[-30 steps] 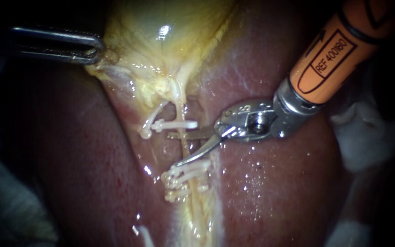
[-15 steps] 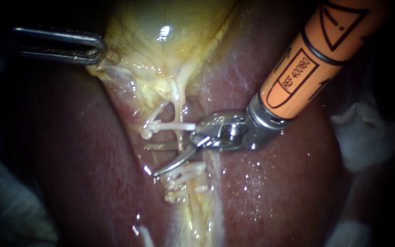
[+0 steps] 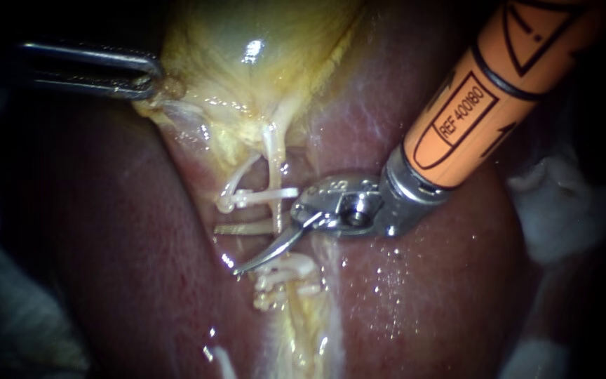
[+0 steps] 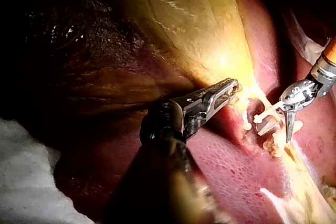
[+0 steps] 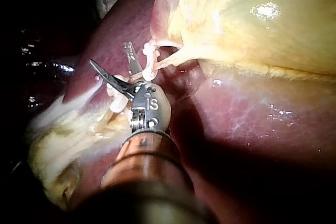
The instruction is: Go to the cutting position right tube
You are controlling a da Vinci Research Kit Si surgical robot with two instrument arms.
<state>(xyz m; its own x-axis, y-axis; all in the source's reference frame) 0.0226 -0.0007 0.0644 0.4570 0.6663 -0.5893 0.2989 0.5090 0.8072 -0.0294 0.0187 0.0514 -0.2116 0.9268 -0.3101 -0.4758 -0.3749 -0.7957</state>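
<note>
My right instrument (image 3: 227,250), with an orange shaft and two thin curved blades, comes in from the upper right. Its blades are open and straddle the pale right tube (image 3: 273,151) between the upper white clip (image 3: 269,194) and the lower cluster of clips (image 3: 283,277). One blade lies flat across the tissue, the other curves down toward the cluster. My left instrument (image 3: 142,77) is shut on the edge of the yellow gallbladder (image 3: 247,63) at the upper left. The right wrist view shows the open blades (image 5: 110,59) beside the clips (image 5: 149,51).
Dark red liver (image 3: 415,281) surrounds the right tube on both sides. Another white clip with a knobbed end lies left of the right tube. White gauze (image 3: 562,210) lies at the right edge. Wet yellowish tissue (image 3: 303,330) runs down below the clips.
My right instrument has moved left, so its open blades now reach across the right tube between the clips. The left instrument and gallbladder have stayed put.
</note>
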